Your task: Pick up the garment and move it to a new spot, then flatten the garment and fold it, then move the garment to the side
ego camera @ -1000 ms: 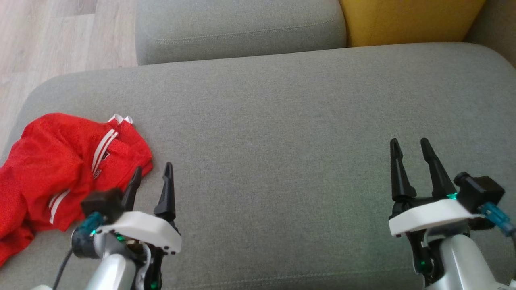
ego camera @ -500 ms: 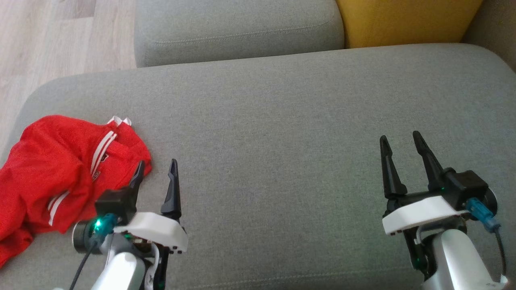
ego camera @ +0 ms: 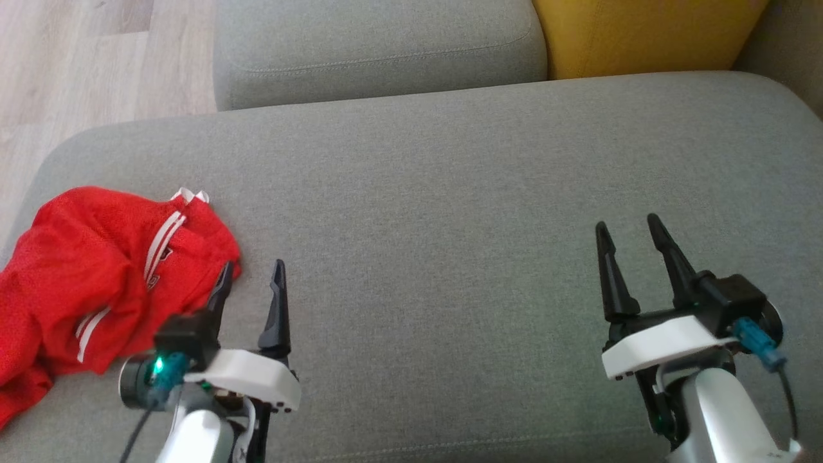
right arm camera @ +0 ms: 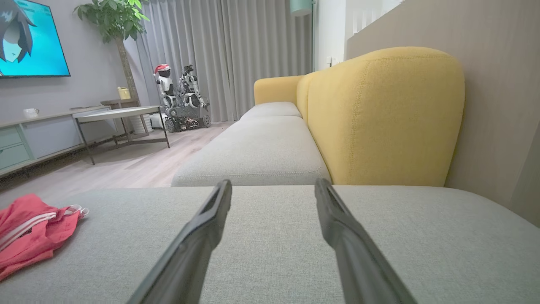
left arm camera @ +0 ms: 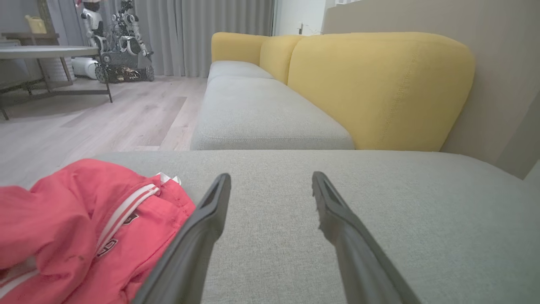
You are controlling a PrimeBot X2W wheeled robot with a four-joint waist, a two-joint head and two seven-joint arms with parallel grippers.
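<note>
Red mesh with white stripes, the garment (ego camera: 96, 276) lies crumpled on the grey seat cushion (ego camera: 437, 180), immediately left of our left gripper (ego camera: 252, 265). Seen from our head, that gripper's left-hand finger (left arm camera: 206, 228) overlaps the near edge of the cloth. From our left wrist, the same finger stands just beside the red hem, and we cannot tell whether the two touch. The gripper's fingers are spread wide apart, with bare cushion showing between them and nothing in their grasp.

Our right gripper (ego camera: 627, 222) sits low over plain grey fabric, well apart from the garment and far to the right of the left one. Its fingers also stand wide apart and hold nothing. From our right wrist, the garment shows as a small red heap far off to the left of those fingers.

Ahead of both grippers, past the far edge of the seat, lie a second grey cushion (ego camera: 379, 45) and, ahead of the right gripper, a yellow backrest (ego camera: 643, 32). Beyond the garment, left of our left gripper, runs a pale wooden floor (ego camera: 77, 64). Farther along it stand a table (right arm camera: 114, 113) and grey curtains (right arm camera: 236, 55).
</note>
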